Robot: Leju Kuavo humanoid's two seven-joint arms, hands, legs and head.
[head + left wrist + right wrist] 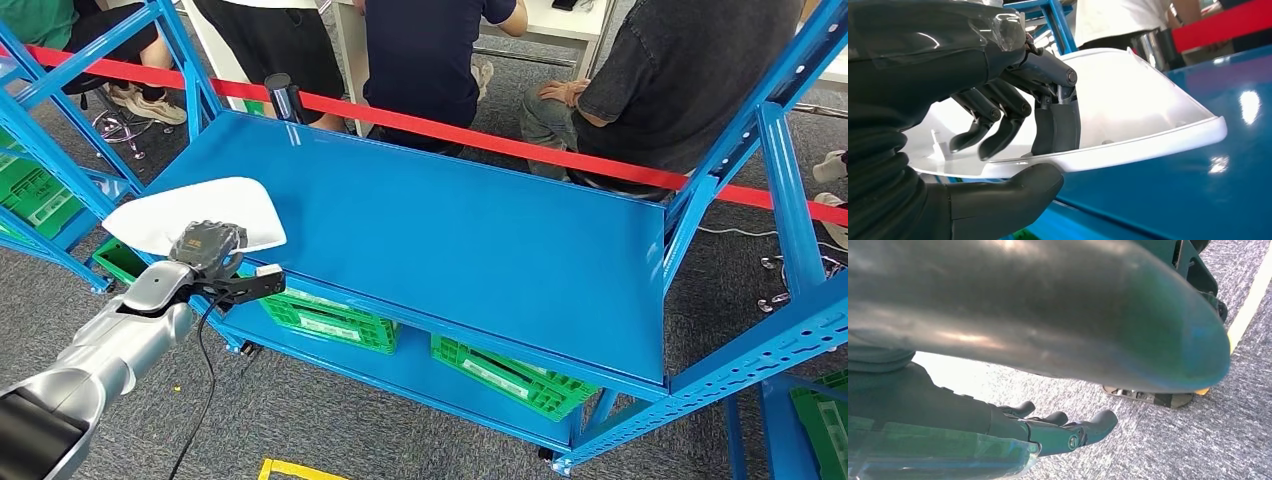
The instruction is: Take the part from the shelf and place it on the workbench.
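Blue steel spreads out below me: the shelf [440, 225], a broad flat deck between slanted uprights, with green crates [515, 378] on the lower level underneath it. Past its far edge a red tape barrier [560, 150] runs across, and people [660, 80] sit just behind it. My left arm [110, 345] reaches in silver from below, toward the deck's near left corner. There lies the part [195, 215], a white, shallow, curved plastic shell whose near rim juts out over the shelf's front edge. My left hand [208, 252] grips that rim: in the wrist view my dark fingers [1055, 125] curl down onto the shell's inner face while my thumb [1013, 192] presses up from beneath (a firm clamp, rim caught between them). My right hand [1048, 432] hangs over grey carpet, its fingers loosely extended and apart, holding nothing.
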